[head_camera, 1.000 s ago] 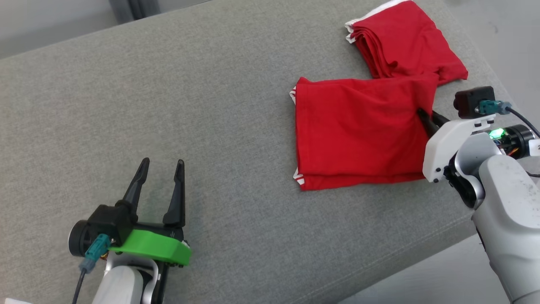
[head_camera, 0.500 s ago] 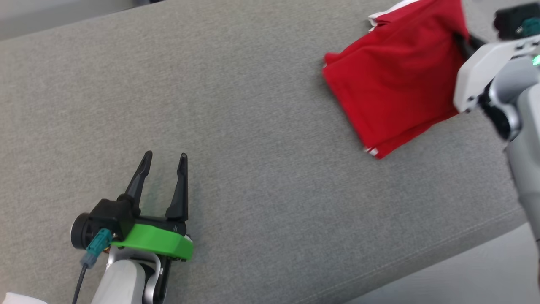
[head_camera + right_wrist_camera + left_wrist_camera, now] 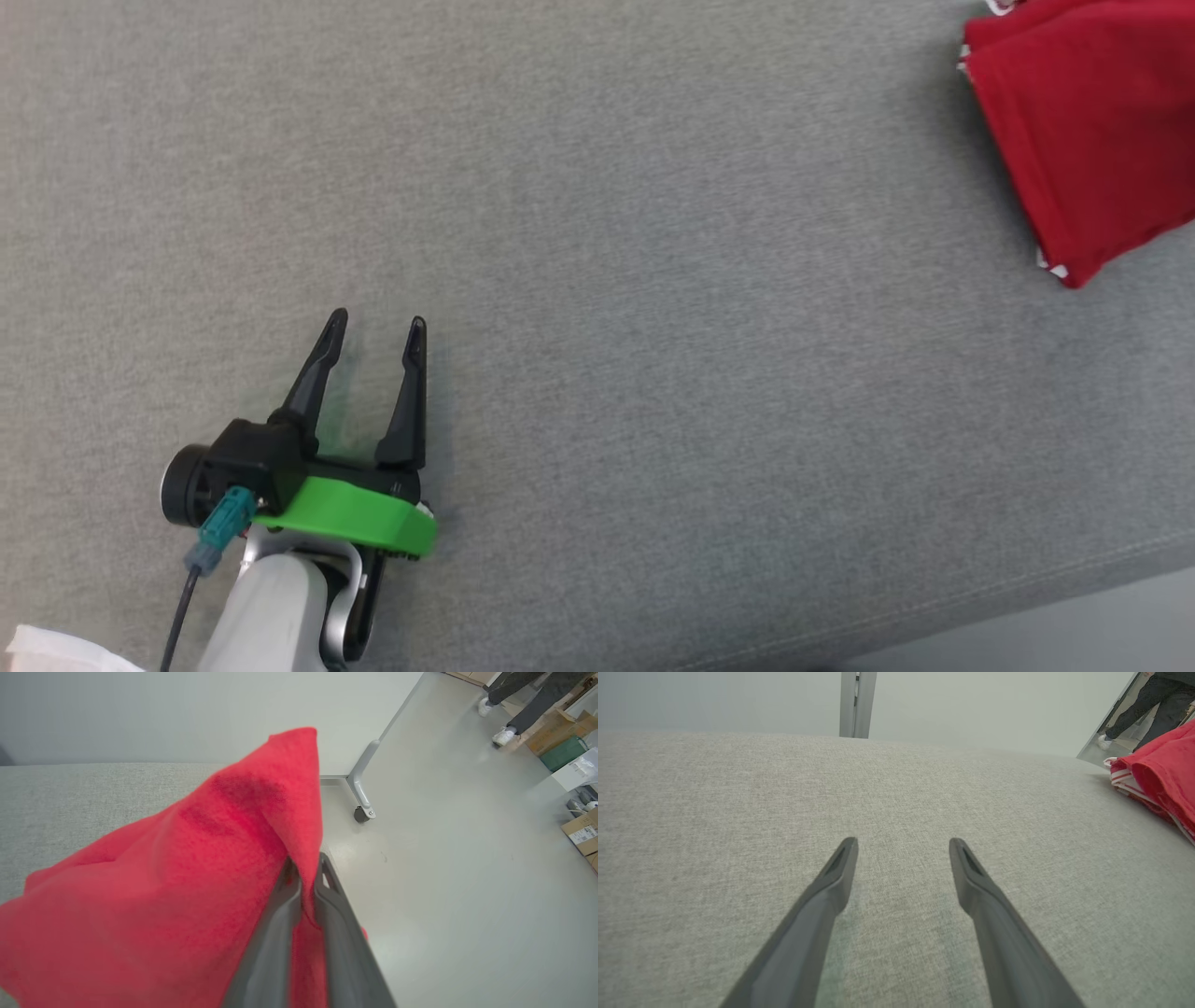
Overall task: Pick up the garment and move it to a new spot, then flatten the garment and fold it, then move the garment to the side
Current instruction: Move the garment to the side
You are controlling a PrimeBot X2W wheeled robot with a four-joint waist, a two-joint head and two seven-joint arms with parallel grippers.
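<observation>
R end effector is clamped on a fold of the red garment. Cloth is bunched btwn its fingers & drapes down from the pinch. Floor shows just past it, so the grip looks close to the tabletop right edge. Head view: garment sits folded by the far-right corner. L end effector is spread wide w/ nothing in it, low over the near-left area, well apart from the cloth. Prob the last step, moving it aside. To do it well: pinch firm thru all layers, lift enough that the fold doesn't drag or unroll, set down w/ no overhang off the right edge, then let go
</observation>
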